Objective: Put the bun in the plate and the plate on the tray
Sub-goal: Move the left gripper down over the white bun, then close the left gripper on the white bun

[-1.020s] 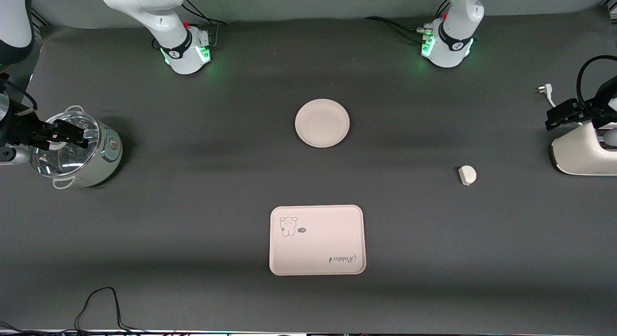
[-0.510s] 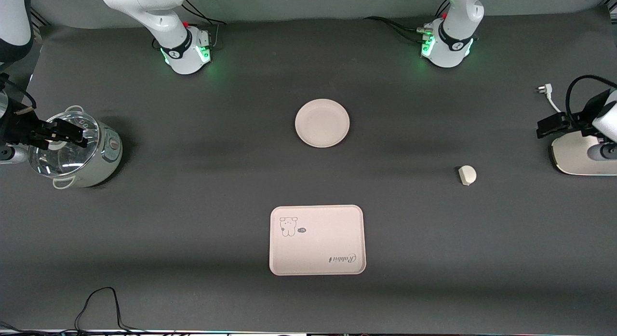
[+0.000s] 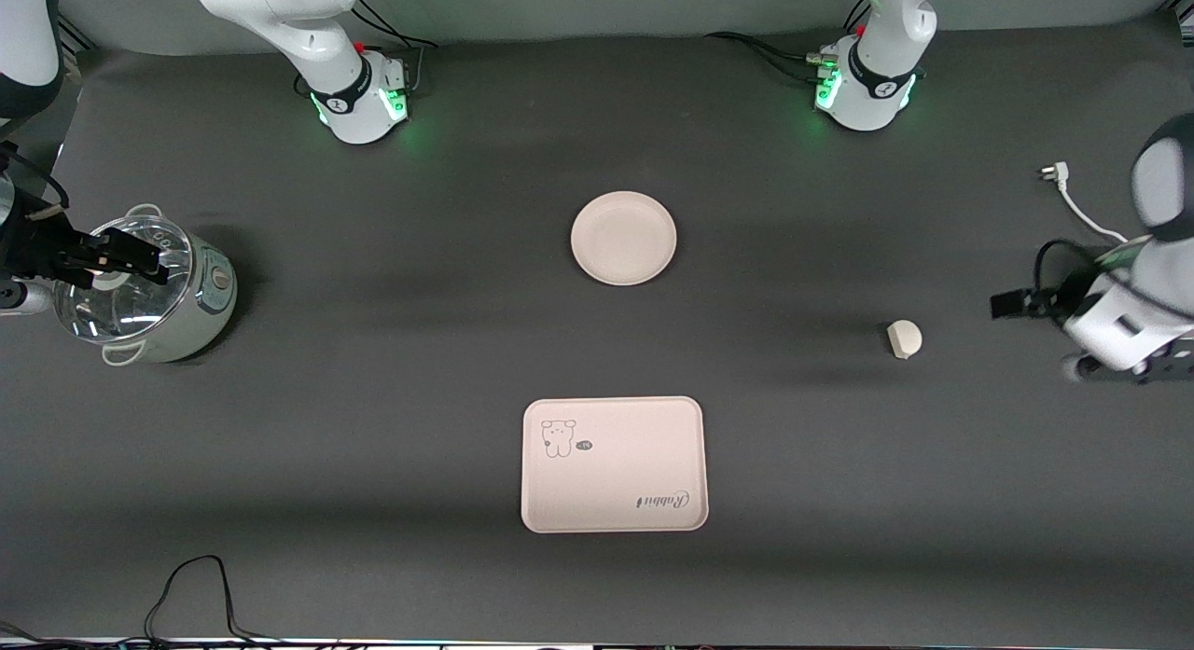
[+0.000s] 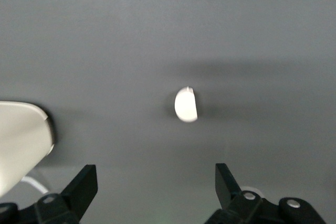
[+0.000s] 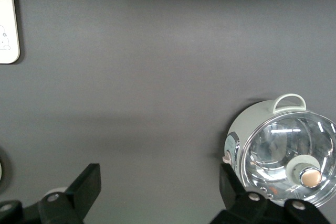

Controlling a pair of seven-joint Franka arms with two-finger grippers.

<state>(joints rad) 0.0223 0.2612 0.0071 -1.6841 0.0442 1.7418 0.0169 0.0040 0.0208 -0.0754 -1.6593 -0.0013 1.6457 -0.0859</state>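
My left gripper (image 4: 156,176) hangs over the dark table mat (image 3: 373,426) at the left arm's end, at mid-height on the edge of the front view. Its two fingers (image 4: 84,183) are spread wide with nothing between them. The bun (image 3: 903,338) lies on the mat near it, one step toward the middle of the table, its flat-cut side turned toward the tray. In the left wrist view the bun sits in the centre of the frame, well clear of my fingertips.

My right gripper (image 5: 157,179) waits over the glass-lidded pot (image 3: 201,305) at the right arm's end, also spread wide and holding nothing.

The plate (image 3: 623,238) sits bare in the upper middle of the front view. The tray (image 3: 616,482) lies in the lower middle, nearer the camera than the plate and well apart from it. A white plug and cord (image 3: 1059,179) lie near my left arm.
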